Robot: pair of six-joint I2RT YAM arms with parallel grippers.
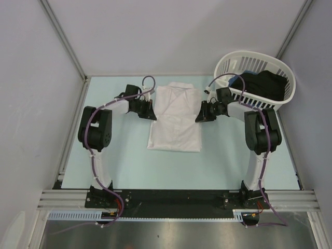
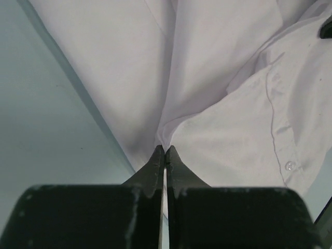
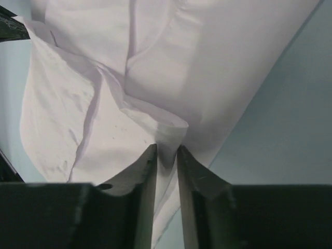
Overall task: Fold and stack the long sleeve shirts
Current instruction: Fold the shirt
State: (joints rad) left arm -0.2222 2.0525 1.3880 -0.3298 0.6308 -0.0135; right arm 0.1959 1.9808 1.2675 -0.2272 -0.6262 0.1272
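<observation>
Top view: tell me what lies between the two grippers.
The white shirt fills that stretch in the top view; the left gripper pinches its left edge, the right gripper is slightly open around its right edge, as each wrist view shows.

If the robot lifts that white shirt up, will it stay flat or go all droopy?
Probably droopy: the white shirt wrinkles and bunches where the left gripper pinches it. It looks thin, so likely light. The unheld middle would probably sag.

A white slatted basket stands at the far right corner of the pale green counter. Plain grey walls close the counter in on three sides.
</observation>
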